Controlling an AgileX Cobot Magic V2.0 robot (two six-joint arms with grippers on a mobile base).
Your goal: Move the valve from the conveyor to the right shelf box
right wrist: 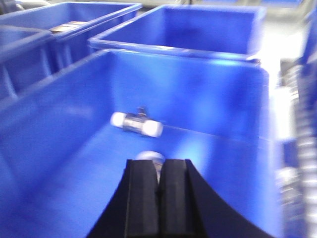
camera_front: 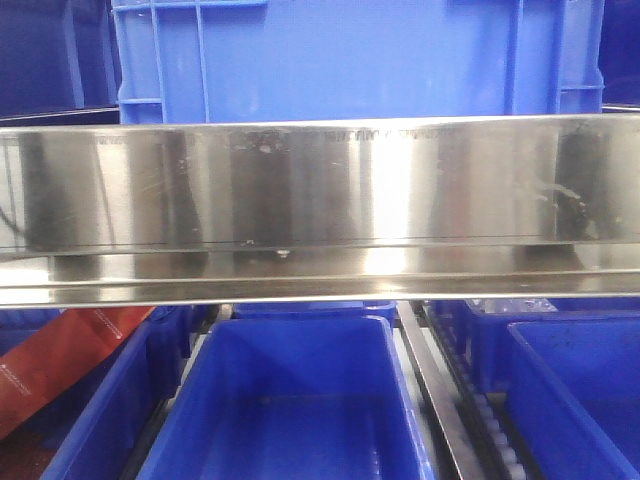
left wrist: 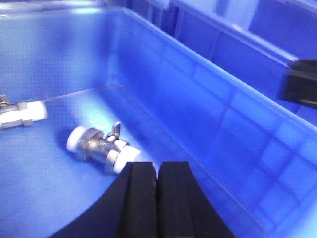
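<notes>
In the right wrist view my right gripper [right wrist: 158, 162] is shut and empty, with a valve [right wrist: 150, 156] just beyond its tips. Its white cap shows past the fingertips, on the floor of a blue box [right wrist: 208, 89]. A second valve [right wrist: 136, 124], silver with white end caps, lies on that box's floor near the far wall. In the left wrist view my left gripper [left wrist: 157, 166] is shut and empty inside a blue box [left wrist: 233, 119]. One valve [left wrist: 96, 146] lies just left of its tips and another valve [left wrist: 20, 114] lies at the left edge. The conveyor is out of view.
The front view shows a wide steel shelf rail [camera_front: 320, 200], with a blue crate [camera_front: 350, 60] above it. Below it stand blue bins [camera_front: 290, 400], separated by a steel divider [camera_front: 435, 390]. A red object [camera_front: 60, 360] lies at lower left. More blue bins [right wrist: 188, 27] stand behind the right gripper's box.
</notes>
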